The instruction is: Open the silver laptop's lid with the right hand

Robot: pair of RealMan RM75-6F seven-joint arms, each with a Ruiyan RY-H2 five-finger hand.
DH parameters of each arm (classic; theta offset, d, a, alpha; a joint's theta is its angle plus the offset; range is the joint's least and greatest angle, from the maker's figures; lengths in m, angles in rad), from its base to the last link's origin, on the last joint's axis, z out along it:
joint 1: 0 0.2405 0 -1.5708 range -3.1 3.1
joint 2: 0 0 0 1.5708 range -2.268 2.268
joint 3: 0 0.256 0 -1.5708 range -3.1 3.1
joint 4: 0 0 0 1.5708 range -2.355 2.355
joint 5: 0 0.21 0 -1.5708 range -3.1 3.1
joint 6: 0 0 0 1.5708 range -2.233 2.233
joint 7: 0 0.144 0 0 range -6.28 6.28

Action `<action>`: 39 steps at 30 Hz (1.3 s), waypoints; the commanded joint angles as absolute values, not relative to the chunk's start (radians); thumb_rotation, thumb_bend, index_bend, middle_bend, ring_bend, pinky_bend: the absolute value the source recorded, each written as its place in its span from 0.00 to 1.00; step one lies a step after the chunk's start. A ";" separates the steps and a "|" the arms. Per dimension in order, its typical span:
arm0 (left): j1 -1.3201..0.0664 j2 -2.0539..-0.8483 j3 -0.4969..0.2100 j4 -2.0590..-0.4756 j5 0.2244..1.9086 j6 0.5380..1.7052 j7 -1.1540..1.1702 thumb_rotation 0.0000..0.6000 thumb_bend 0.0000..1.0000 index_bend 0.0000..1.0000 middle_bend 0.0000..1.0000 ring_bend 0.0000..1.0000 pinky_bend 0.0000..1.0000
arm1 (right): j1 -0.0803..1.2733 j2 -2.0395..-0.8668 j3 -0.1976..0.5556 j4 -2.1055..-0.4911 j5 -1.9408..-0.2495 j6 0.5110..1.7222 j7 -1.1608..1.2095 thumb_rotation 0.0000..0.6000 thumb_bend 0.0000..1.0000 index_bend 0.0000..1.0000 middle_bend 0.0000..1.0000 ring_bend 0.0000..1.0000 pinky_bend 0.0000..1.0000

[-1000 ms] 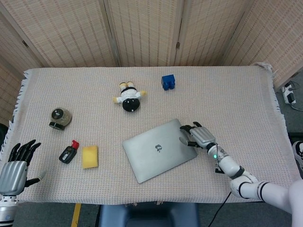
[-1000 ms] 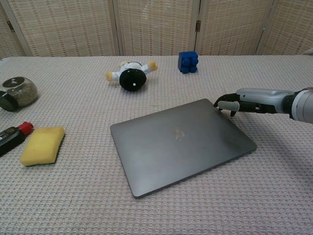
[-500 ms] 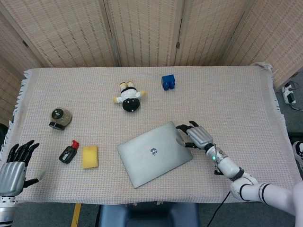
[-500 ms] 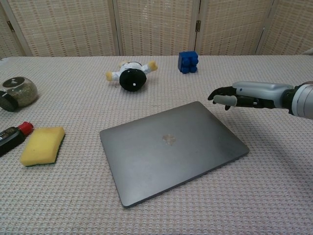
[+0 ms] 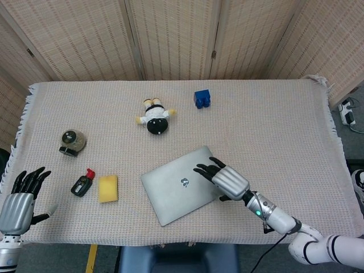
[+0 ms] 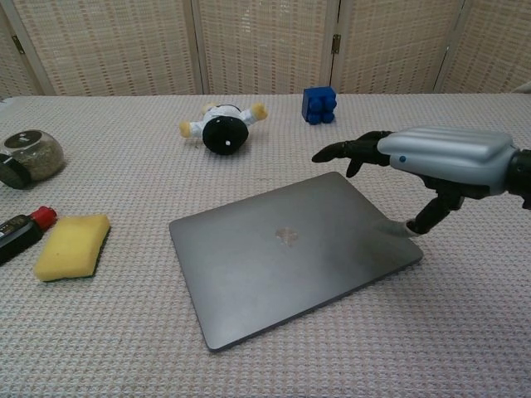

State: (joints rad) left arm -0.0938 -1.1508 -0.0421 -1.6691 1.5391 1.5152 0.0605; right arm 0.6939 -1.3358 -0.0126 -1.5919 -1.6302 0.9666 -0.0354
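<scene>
The silver laptop (image 6: pixel 292 253) lies shut and skewed near the desk's front edge, directly under the right hand (image 6: pixel 444 159), whose fingers spread empty above its right-hand corner.

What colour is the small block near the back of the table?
The block is blue; the chest view shows it best.
</scene>
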 commanded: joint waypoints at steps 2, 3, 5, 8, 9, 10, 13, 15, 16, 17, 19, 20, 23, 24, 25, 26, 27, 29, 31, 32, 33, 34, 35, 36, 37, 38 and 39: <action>-0.093 -1.149 -0.039 -1.672 1.546 1.518 0.056 1.00 0.28 0.17 0.11 0.14 0.02 | 0.697 -1.353 -0.053 -1.611 -1.699 0.979 -0.084 1.00 0.43 0.00 0.04 0.16 0.00; -0.093 -1.149 -0.038 -1.672 1.548 1.519 0.055 1.00 0.28 0.17 0.11 0.14 0.02 | 0.697 -1.360 -0.056 -1.608 -1.705 0.980 -0.094 1.00 0.43 0.00 0.02 0.15 0.00; -0.092 -1.148 -0.037 -1.673 1.549 1.520 0.052 1.00 0.28 0.17 0.11 0.14 0.02 | 0.696 -1.382 -0.061 -1.594 -1.718 0.982 -0.109 1.00 0.43 0.00 0.01 0.13 0.00; -0.092 -1.148 -0.037 -1.674 1.553 1.524 0.049 1.00 0.28 0.17 0.11 0.14 0.02 | 0.699 -1.413 -0.067 -1.576 -1.726 0.974 -0.120 1.00 0.43 0.00 0.00 0.08 0.00; -0.091 -1.148 -0.036 -1.674 1.554 1.525 0.048 1.00 0.28 0.17 0.11 0.14 0.02 | 0.699 -1.423 -0.067 -1.567 -1.728 0.975 -0.124 1.00 0.43 0.00 0.00 0.07 0.00; -0.091 -1.149 -0.036 -1.674 1.556 1.526 0.046 1.00 0.28 0.17 0.11 0.14 0.02 | 0.699 -1.438 -0.067 -1.555 -1.730 0.974 -0.132 1.00 0.43 0.00 0.00 0.06 0.00; -0.089 -1.151 -0.035 -1.673 1.557 1.529 0.042 1.00 0.28 0.17 0.11 0.14 0.02 | 0.698 -1.476 -0.065 -1.522 -1.725 0.970 -0.147 1.00 0.43 0.00 0.00 0.04 0.00; -0.088 -1.153 -0.034 -1.671 1.556 1.530 0.039 1.00 0.28 0.17 0.11 0.14 0.02 | 0.696 -1.503 -0.063 -1.494 -1.724 0.971 -0.164 1.00 0.43 0.00 0.00 0.03 0.00; -0.087 -1.154 -0.034 -1.670 1.555 1.530 0.037 1.00 0.28 0.17 0.11 0.14 0.02 | 0.695 -1.516 -0.063 -1.483 -1.722 0.971 -0.166 1.00 0.43 0.00 0.00 0.03 0.00; -0.087 -1.155 -0.034 -1.668 1.553 1.529 0.036 1.00 0.28 0.17 0.11 0.14 0.02 | 0.694 -1.527 -0.063 -1.474 -1.717 0.969 -0.163 1.00 0.43 0.00 0.00 0.02 0.00; -0.087 -1.157 -0.034 -1.665 1.551 1.527 0.035 1.00 0.28 0.17 0.11 0.14 0.02 | 0.697 -1.550 -0.062 -1.458 -1.708 0.958 -0.154 1.00 0.43 0.00 0.00 0.01 0.00; -0.087 -1.158 -0.033 -1.664 1.550 1.526 0.034 1.00 0.28 0.17 0.11 0.14 0.02 | 0.698 -1.558 -0.061 -1.450 -1.706 0.955 -0.156 1.00 0.43 0.00 0.00 0.01 0.00; -0.086 -1.159 -0.033 -1.660 1.550 1.527 0.031 1.00 0.28 0.17 0.11 0.14 0.02 | 0.699 -1.582 -0.060 -1.425 -1.702 0.950 -0.178 1.00 0.43 0.00 0.00 0.00 0.00; -0.085 -1.160 -0.033 -1.657 1.548 1.529 0.030 1.00 0.28 0.17 0.11 0.14 0.02 | 0.699 -1.590 -0.061 -1.418 -1.701 0.948 -0.185 1.00 0.42 0.00 0.00 0.00 0.00; -0.084 -1.160 -0.034 -1.654 1.547 1.529 0.029 1.00 0.28 0.17 0.11 0.14 0.02 | 0.699 -1.595 -0.062 -1.413 -1.700 0.945 -0.189 1.00 0.41 0.00 0.00 0.00 0.00; -0.083 -1.160 -0.034 -1.652 1.544 1.528 0.029 1.00 0.28 0.17 0.11 0.14 0.02 | 0.699 -1.600 -0.062 -1.408 -1.698 0.943 -0.193 1.00 0.41 0.00 0.00 0.00 0.00; -0.082 -1.160 -0.034 -1.650 1.541 1.528 0.027 1.00 0.28 0.17 0.11 0.14 0.02 | 0.700 -1.607 -0.062 -1.401 -1.696 0.941 -0.197 1.00 0.40 0.00 0.00 0.00 0.00; -0.081 -1.160 -0.034 -1.647 1.539 1.528 0.023 1.00 0.28 0.17 0.11 0.14 0.02 | 0.700 -1.616 -0.062 -1.391 -1.693 0.939 -0.202 1.00 0.40 0.00 0.00 0.00 0.00; -0.079 -1.162 -0.033 -1.644 1.539 1.530 0.020 1.00 0.28 0.17 0.11 0.14 0.02 | 0.701 -1.627 -0.061 -1.378 -1.690 0.938 -0.204 1.00 0.40 0.00 0.00 0.00 0.00; -0.079 -1.163 -0.032 -1.642 1.540 1.530 0.018 1.00 0.28 0.17 0.11 0.14 0.02 | 0.701 -1.631 -0.061 -1.374 -1.689 0.937 -0.204 1.00 0.40 0.00 0.00 0.00 0.00; -0.078 -1.164 -0.031 -1.640 1.540 1.530 0.016 1.00 0.28 0.17 0.11 0.14 0.02 | 0.702 -1.635 -0.061 -1.369 -1.687 0.936 -0.203 1.00 0.40 0.00 0.00 0.00 0.00; -0.078 -1.165 -0.031 -1.638 1.540 1.530 0.016 1.00 0.28 0.17 0.11 0.14 0.02 | 0.703 -1.637 -0.061 -1.367 -1.686 0.935 -0.203 1.00 0.40 0.00 0.00 0.00 0.00; -0.078 -1.166 -0.030 -1.636 1.541 1.530 0.015 1.00 0.28 0.17 0.11 0.14 0.02 | 0.703 -1.639 -0.061 -1.364 -1.685 0.935 -0.202 1.00 0.40 0.00 0.00 0.00 0.00; -0.077 -1.167 -0.030 -1.635 1.540 1.529 0.014 1.00 0.28 0.17 0.11 0.14 0.02 | 0.704 -1.641 -0.060 -1.362 -1.684 0.934 -0.201 1.00 0.40 0.00 0.00 0.00 0.00; -0.077 -1.167 -0.030 -1.634 1.540 1.529 0.013 1.00 0.28 0.17 0.11 0.14 0.02 | 0.705 -1.642 -0.060 -1.360 -1.682 0.932 -0.201 1.00 0.40 0.00 0.00 0.00 0.00; -0.078 -1.168 -0.031 -1.633 1.540 1.529 0.012 1.00 0.28 0.17 0.11 0.14 0.02 | 0.706 -1.643 -0.059 -1.359 -1.680 0.931 -0.200 1.00 0.40 0.00 0.00 0.00 0.00; -0.078 -1.168 -0.030 -1.632 1.540 1.528 0.012 1.00 0.28 0.17 0.11 0.14 0.02 | 0.707 -1.644 -0.059 -1.356 -1.678 0.928 -0.201 1.00 0.40 0.00 0.00 0.00 0.00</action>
